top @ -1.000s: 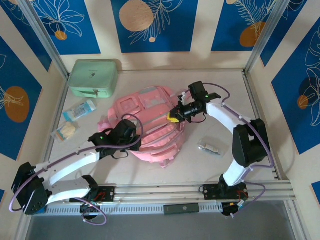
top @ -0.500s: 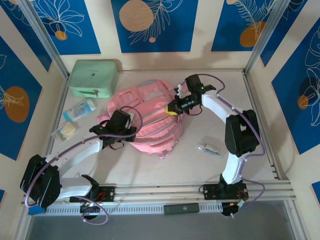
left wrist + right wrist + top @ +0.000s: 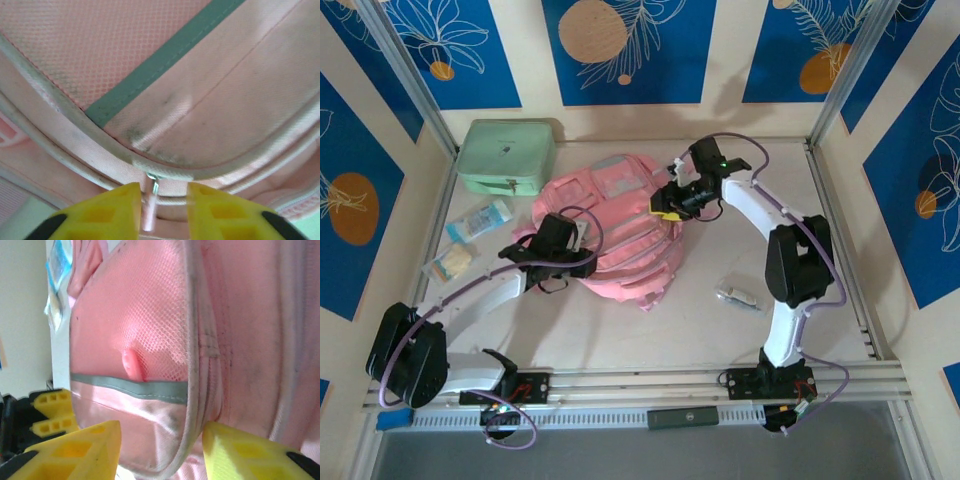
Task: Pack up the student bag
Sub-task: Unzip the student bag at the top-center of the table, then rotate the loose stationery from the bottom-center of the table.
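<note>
**Student bag: limp fabric, grip at seams and zip pull**

On the pale worktop (image 3: pixel 705 340), centre and toward the far side, lies the student bag (image 3: pixel 620 240), a large pink fabric backpack, flat between both arms. Judged light, soft and prone to folding or dragging. The piped seams give the firmest hold.

The right hand (image 3: pixel 161 432) stands wide astride a piped edge, gripping nothing. The left hand (image 3: pixel 164 192) is narrowly parted, and the small pink zip pull (image 3: pixel 149 215) hangs between its fingers, unclamped.

The left arm (image 3: pixel 490 290) is covering the bag's (image 3: pixel 630 220) near-left side. A zip pull (image 3: pixel 149 212) is showing blurred between the fingers (image 3: pixel 115 210) and ending just above the left wrist view's bottom edge. Near the tabletop's (image 3: pixel 720 340) right edge, a packet (image 3: pixel 738 295) is showing too small to identify.
</note>
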`<action>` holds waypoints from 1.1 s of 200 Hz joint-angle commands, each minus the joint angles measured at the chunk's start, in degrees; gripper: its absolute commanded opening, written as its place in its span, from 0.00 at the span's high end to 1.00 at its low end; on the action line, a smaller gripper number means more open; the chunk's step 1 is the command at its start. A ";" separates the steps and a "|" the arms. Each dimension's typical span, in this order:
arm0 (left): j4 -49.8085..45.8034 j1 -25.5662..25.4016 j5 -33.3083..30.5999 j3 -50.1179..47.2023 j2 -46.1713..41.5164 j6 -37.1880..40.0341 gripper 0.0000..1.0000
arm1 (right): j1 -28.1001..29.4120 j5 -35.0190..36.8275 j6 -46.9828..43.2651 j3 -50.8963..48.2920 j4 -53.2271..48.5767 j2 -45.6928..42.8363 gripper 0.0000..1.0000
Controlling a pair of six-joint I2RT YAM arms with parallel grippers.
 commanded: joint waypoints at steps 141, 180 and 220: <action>19.80 -21.79 0.36 -7.84 -2.46 -24.50 0.43 | -21.73 24.59 21.56 -43.94 -2.67 -39.65 0.01; 20.96 -21.85 1.75 -6.67 0.83 -24.52 0.41 | -23.21 26.51 23.67 -48.49 0.56 -37.20 0.01; 21.20 -21.84 2.20 -6.91 0.92 -24.71 0.40 | -20.60 24.72 28.28 -53.30 2.02 -37.68 0.01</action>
